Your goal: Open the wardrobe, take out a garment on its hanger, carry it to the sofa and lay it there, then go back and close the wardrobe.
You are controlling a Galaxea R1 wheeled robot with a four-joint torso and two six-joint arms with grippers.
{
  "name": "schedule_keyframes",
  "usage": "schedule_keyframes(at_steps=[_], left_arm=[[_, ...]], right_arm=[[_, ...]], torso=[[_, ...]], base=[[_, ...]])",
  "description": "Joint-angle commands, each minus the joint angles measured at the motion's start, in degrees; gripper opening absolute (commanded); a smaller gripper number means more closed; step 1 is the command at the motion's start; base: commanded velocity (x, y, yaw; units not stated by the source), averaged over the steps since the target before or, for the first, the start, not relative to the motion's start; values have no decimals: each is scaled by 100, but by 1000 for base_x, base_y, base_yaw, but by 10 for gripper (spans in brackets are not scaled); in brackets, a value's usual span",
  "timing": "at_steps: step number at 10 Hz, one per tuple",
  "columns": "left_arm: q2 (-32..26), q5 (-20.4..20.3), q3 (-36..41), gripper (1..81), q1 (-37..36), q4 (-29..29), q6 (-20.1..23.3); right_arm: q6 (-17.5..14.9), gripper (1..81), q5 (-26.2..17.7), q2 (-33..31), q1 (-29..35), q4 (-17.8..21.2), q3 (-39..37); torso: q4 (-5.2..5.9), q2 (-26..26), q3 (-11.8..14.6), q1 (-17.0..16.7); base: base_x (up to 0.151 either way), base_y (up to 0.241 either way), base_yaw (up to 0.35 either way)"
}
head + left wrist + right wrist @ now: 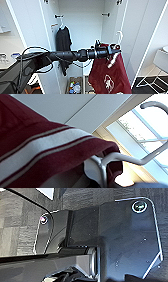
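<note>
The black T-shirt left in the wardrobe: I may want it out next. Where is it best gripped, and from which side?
Probably by its white hanger, not the cloth. The black T-shirt hangs limp at the left of the wardrobe, while the hanger is rigid and hooks over the rail. Come in from the open front, just under the hook, so the pincer can lift it off.

wardrobe (pixel 82 22): white, both doors swung open, white interior exposed.
jacket (pixel 108 72): dark red, white emblem on the front; hangs in front of the open wardrobe's right side, near the right door. The left wrist view shows a striped red-and-white band close up.
hanger (pixel 120 35): thin, white; curved hook stands up above the jacket's top, free of the rail.
</note>
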Motion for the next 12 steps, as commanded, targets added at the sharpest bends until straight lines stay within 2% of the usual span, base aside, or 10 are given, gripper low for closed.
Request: schedule_keyframes(at_steps=[1,12], left_arm=[[31,-373,10,10,-1118,120,162],[23,-444,27,10,-1118,120,162]], right_arm=[[12,811,-268,-4,265,40,19],[12,811,-268,-4,265,48,10]], torso=[[0,0,0,0],[0,0,0,0]], base=[[0,0,0],[0,0,0]])
